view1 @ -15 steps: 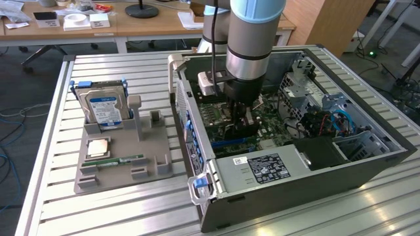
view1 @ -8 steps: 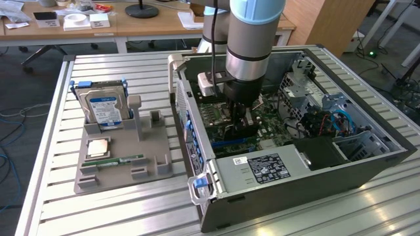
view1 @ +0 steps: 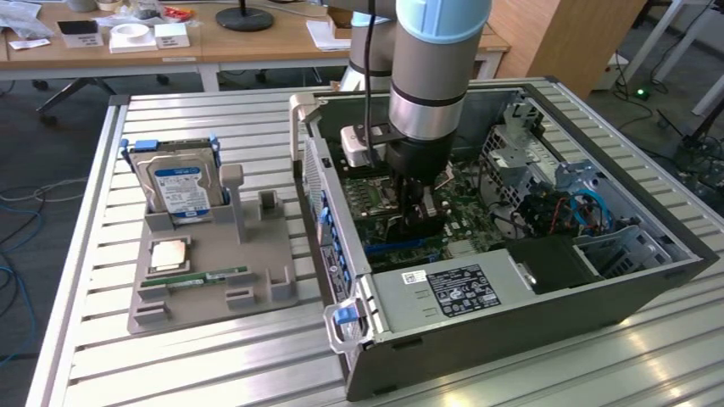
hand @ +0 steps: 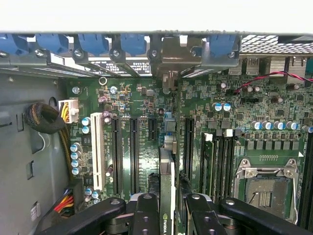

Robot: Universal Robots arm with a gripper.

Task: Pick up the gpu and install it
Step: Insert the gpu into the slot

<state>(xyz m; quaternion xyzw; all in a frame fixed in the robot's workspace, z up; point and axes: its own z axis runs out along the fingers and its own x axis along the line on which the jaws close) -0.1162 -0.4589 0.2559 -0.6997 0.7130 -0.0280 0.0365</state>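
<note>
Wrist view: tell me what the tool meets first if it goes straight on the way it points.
The tool grips the gpu edge-on, so the card's edge would likely meet the motherboard among its expansion slots first; which slot is unclear.

The gpu (hand: 166,188) stands on edge inside the open computer case (view1: 531,326), a thin dark card seen edge-on above the green motherboard (hand: 142,98), lined up among its long black expansion slots (hand: 116,154), a green logo at one end.

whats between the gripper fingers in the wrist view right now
The gpu. In the wrist view it shows edge-on, clamped between the two fingers, hanging over the motherboard's black slots.
</note>
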